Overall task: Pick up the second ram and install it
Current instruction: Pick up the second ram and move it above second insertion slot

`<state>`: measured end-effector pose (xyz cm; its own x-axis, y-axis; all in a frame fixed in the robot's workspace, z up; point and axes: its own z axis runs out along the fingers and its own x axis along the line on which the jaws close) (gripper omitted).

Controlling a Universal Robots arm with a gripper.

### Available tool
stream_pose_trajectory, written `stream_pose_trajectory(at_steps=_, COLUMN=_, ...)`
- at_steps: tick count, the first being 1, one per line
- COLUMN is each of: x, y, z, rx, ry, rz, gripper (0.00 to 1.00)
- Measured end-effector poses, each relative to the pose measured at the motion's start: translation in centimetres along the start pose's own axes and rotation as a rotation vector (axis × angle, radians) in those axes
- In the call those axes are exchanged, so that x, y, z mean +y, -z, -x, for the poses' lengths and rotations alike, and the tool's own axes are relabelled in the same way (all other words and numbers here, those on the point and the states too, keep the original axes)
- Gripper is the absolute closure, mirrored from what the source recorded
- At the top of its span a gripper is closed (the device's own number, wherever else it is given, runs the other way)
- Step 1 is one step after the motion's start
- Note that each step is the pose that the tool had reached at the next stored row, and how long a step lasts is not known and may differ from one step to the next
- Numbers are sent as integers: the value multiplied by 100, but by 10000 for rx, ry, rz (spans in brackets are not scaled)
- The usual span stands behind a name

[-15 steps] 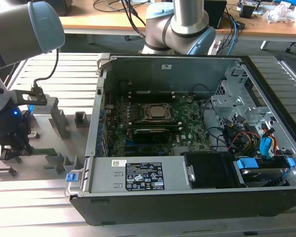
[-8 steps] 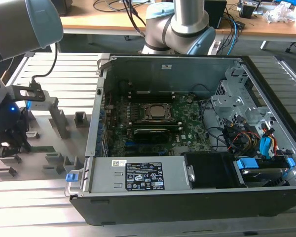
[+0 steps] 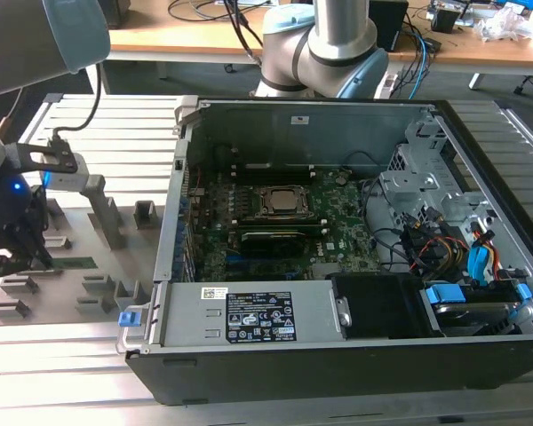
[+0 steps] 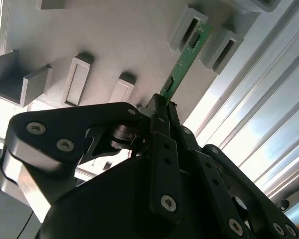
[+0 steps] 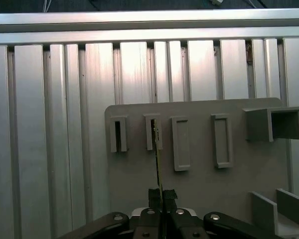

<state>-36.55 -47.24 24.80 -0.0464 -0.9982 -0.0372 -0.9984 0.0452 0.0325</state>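
- Our gripper (image 3: pixel 19 241) sits low over the grey holder tray (image 3: pixel 115 232), at the exterior view's left, well apart from the open computer case (image 3: pixel 338 355).
- In the second wrist view the gripper (image 4: pixel 162 107) has its fingers (image 4: pixel 159 134) pressed together on the near end of the second ram (image 4: pixel 182 69), pinching the thin board across its flat faces so that it stands on edge.
- In the first wrist view we see the second ram (image 5: pixel 158 159) edge-on, as a thin line running from the gripper (image 5: pixel 162 195) to a slotted block (image 5: pixel 153 130) on the holder tray (image 5: pixel 199 194).
- We judge that the block holds the stick upright so the fingers can reach both faces; we cannot tell whether its far end has lifted clear of the slot.
- The motherboard (image 3: pixel 338 235) inside the case lies exposed from above, and the stick has not yet reached it.
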Motion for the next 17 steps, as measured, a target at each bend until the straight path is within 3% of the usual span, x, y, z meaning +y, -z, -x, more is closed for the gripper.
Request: stream_pose_trajectory(at_steps=17, x=3, y=88, z=3, rx=3, ry=0, rz=3, gripper=86)
